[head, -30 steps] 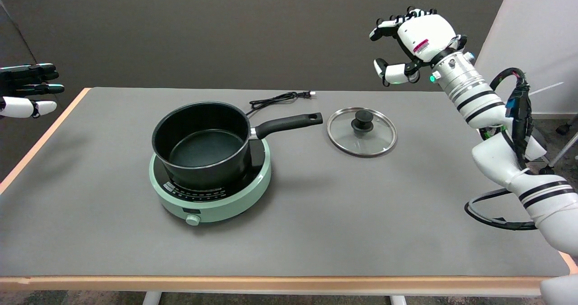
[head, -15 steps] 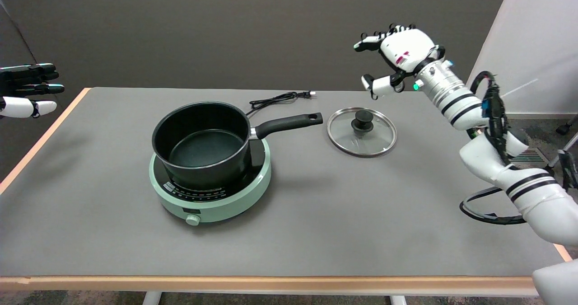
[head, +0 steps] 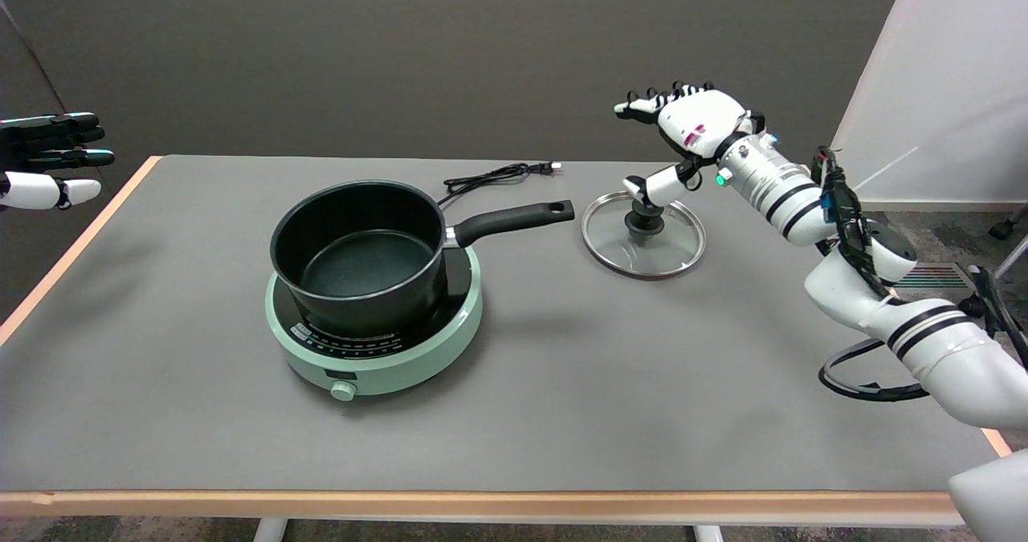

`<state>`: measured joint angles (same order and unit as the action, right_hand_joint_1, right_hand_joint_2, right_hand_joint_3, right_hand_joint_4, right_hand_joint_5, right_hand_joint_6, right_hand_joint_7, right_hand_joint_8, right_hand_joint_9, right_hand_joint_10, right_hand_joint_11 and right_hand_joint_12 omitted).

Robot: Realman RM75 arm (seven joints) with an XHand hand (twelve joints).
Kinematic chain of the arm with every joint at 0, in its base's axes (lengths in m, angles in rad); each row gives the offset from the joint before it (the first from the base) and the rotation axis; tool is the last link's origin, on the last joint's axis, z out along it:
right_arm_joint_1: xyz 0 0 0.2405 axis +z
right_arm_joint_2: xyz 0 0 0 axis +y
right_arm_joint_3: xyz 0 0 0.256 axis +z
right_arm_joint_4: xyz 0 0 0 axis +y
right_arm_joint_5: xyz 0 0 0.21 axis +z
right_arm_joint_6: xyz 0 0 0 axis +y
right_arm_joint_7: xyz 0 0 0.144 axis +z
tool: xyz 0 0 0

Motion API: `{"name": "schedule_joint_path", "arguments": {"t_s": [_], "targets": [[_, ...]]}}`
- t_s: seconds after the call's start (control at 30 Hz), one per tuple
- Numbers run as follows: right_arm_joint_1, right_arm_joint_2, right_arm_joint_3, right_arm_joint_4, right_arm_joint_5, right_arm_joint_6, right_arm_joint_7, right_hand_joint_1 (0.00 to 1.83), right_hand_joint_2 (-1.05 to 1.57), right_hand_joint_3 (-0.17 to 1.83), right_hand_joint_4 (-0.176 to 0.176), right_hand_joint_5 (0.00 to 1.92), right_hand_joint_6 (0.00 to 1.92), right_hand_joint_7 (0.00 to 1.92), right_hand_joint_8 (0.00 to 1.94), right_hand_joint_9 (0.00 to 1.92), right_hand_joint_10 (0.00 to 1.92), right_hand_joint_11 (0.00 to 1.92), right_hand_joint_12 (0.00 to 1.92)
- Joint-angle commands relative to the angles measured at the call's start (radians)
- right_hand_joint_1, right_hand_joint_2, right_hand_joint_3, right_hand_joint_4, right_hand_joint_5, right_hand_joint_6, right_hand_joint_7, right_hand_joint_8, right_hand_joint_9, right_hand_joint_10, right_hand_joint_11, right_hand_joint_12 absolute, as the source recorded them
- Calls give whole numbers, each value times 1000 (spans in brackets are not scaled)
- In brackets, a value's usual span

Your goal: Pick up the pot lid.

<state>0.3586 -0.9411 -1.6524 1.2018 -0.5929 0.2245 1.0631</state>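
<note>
Reaching for the lid [head: 643, 234], the right hand [head: 683, 128] hangs open just above its black knob [head: 645, 209], fingers spread forward and the thumb [head: 654, 186] dropped down beside the knob; whether it touches is unclear. It holds nothing. The lid lies flat on the table [head: 562, 397] right under the hand, with the pot [head: 359, 254] well off to the hand's left. Grasp and lift remain to be done. Against the earlier frames, the hand has come down and toward the pot; the lid has not moved.
</note>
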Motion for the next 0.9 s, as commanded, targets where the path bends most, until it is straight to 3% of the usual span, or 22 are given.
{"name": "schedule_joint_path", "arguments": {"t_s": [0.03,0.23,0.6,0.9], "targets": [[-41,43,-56,-7,-32,-14,55,606,484,938,118,322,147,461,163,580,351,350,634],[-17,51,-94,-63,-42,-21,123,591,500,929,135,379,160,497,168,601,376,355,629],[95,42,-188,-212,-51,-13,126,612,531,897,133,377,174,525,192,606,361,363,584],[163,55,-259,-269,-51,-12,228,625,538,898,133,369,173,545,202,609,379,366,576]]}}
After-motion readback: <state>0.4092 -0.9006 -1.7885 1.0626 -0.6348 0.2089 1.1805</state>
